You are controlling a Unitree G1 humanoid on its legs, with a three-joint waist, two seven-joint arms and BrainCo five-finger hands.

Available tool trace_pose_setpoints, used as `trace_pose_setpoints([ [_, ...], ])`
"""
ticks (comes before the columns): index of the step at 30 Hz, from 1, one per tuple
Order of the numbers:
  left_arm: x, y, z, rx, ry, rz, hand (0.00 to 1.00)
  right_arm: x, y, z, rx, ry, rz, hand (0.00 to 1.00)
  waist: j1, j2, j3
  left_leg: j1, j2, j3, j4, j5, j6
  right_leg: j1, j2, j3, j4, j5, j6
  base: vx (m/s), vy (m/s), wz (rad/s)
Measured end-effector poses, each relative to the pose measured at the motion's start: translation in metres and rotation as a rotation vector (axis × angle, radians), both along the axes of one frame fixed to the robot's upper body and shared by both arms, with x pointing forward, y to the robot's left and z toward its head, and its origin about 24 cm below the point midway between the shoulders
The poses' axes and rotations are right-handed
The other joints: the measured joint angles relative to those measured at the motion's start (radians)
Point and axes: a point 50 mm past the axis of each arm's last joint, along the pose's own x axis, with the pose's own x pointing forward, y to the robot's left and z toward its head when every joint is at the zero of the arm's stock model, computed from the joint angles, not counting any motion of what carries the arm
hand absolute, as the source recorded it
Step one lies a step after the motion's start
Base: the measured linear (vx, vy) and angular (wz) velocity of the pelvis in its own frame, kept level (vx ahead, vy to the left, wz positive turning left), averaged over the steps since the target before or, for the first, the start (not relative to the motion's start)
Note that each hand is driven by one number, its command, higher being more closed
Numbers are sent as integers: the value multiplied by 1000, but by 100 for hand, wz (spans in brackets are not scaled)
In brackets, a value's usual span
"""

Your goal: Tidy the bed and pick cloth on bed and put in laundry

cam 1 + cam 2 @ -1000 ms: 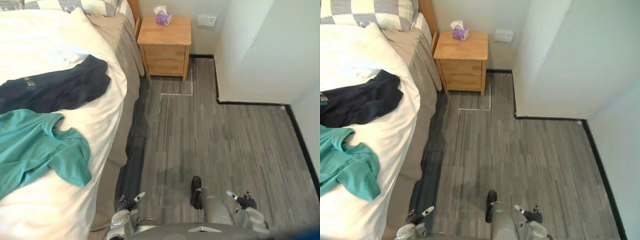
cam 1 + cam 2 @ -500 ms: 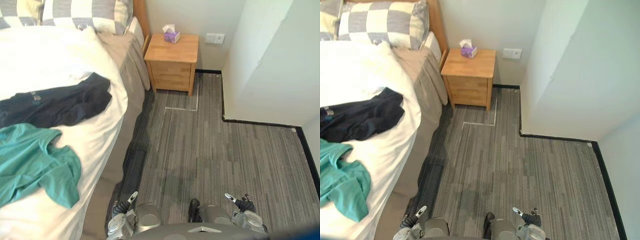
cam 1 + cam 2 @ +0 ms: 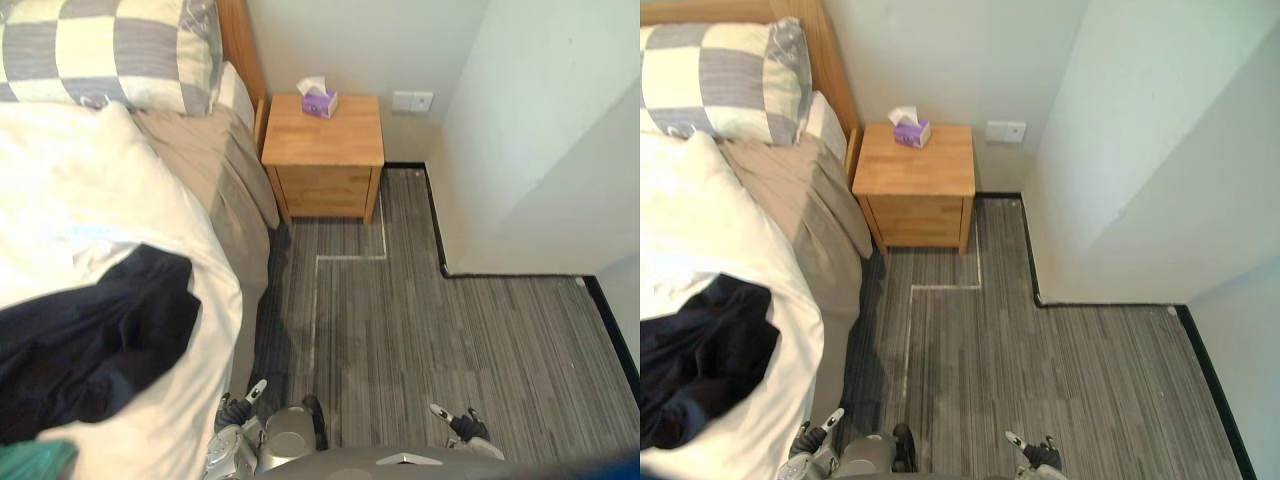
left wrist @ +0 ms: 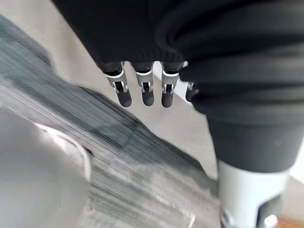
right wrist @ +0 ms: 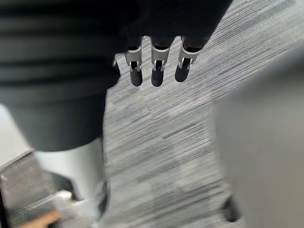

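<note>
Currently: teal cloth (image 3: pixel 30 465) and dark garment (image 3: pixel 95 340) lie on the white duvet (image 3: pixel 90 200), untouched; left hand (image 4: pixel 142 90) hangs near its edge, fingers straight, empty; right hand (image 5: pixel 156 71) likewise over floor (image 3: pixel 450 340); advise facing the duvet, then pinching a garment fold.

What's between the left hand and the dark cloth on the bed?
Nothing visible. The left hand hangs open, low beside the bed; the dark cloth lies uncovered on the white duvet near that edge, with bare duvet between.
</note>
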Motion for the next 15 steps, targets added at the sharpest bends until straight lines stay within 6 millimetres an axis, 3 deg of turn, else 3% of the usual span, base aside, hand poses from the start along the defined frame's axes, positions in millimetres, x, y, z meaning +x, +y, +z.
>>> trace_pose_setpoints([
  [2,-6,3,-3,3,42,-14,0,7,-3,2,-6,-24,9,0,-24,-4,2,101,-6,-12,-34,-11,-1,-128,-13,-49,293,-23,-19,398,6,28],
  [4,-8,2,-4,4,57,-30,0,11,-5,5,-17,-44,11,0,-35,1,6,181,9,-16,-46,-11,-1,-201,-36,-136,362,-66,-91,410,-104,23],
  [6,-5,-3,-4,9,63,-81,0,17,-9,8,-32,-73,14,0,-46,19,17,238,53,-29,-47,-10,-2,-267,-21,-231,210,-144,-181,404,-232,34],
  [7,-5,-4,-5,8,64,-86,0,18,-9,9,-35,-78,16,0,-47,21,19,246,64,-35,-47,-10,-4,-278,-6,-242,134,-150,-190,398,-316,36],
  [8,-5,-5,-5,6,68,-89,0,20,-8,9,-36,-80,27,0,-52,16,20,256,79,-44,-47,-6,-32,-288,31,-243,-98,-128,-196,337,-297,32],
  [9,-5,-1,-4,19,67,-96,0,19,-7,9,-34,-78,33,0,-54,1,20,262,74,-46,-46,-7,-62,-273,45,-226,-251,-52,-208,421,-355,21],
  [10,1,-6,-5,16,71,-125,0,22,-12,10,-42,-82,27,0,-52,29,37,276,104,-49,-49,-23,-111,-247,84,-242,-313,-6,-294,389,-260,-3],
  [11,8,-14,-4,8,55,-160,0,31,-18,13,-63,-102,32,0,-49,60,48,260,109,-53,-79,-29,-124,-237,105,-240,-342,-4,-298,355,-213,-11],
  [12,12,-18,-3,10,44,-179,0,34,-19,14,-67,-107,28,0,-52,63,61,259,97,-55,-104,-25,-128,-235,106,-235,-338,-5,-300,272,-160,-12],
  [14,14,-20,-3,29,36,-210,0,31,-17,13,-60,-101,10,0,-59,71,67,263,82,-26,-177,77,-127,-225,119,-222,-277,-34,-328,237,-156,-2],
  [15,13,-20,-3,31,38,-211,0,30,-16,12,-57,-96,16,0,-61,66,64,279,85,-13,-171,83,-128,-217,120,-217,-263,-51,-321,216,-122,15],
])
